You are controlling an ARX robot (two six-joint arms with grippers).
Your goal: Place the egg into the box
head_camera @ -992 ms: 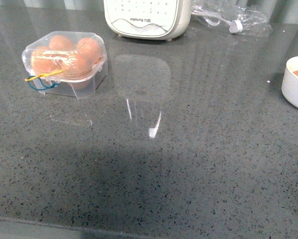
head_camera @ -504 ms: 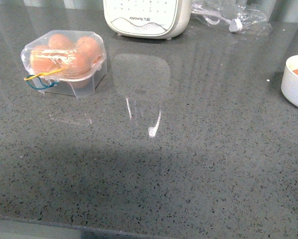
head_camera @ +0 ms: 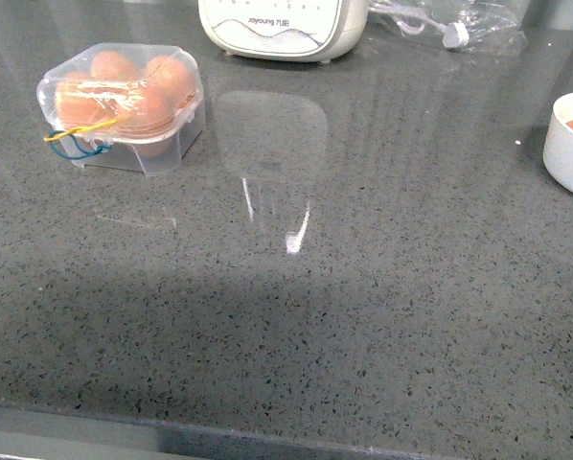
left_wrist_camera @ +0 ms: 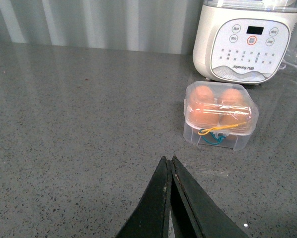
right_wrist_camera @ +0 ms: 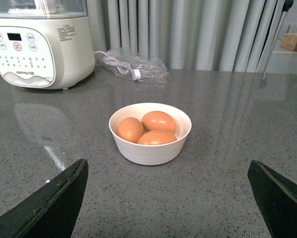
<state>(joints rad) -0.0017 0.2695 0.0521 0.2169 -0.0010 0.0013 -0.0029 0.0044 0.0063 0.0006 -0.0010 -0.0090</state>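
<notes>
- I see the box [head_camera: 122, 107] on the left part of the grey counter [head_camera: 363, 316], with its clear domed lid closed and a yellow and a blue band around its front; the bands probably keep the lid down
- Through the lid I count four brown eggs, so all cells look full and I judge the packing is done
- The left gripper [left_wrist_camera: 169, 166] is empty, its two dark fingers pressed together to a point, near the box but not touching it
- The right gripper [right_wrist_camera: 168, 193] is spread wide and empty; I see only its two dark tips at the edges of the view
- Between them, further away, stands a round white bowl [right_wrist_camera: 149, 150] with three smooth glossy eggs; the egg [right_wrist_camera: 159, 121] at the back lies highest
- A white kitchen machine [head_camera: 282, 29] stands behind, hard and shiny, with a plastic bag [right_wrist_camera: 133, 67] beside it
</notes>
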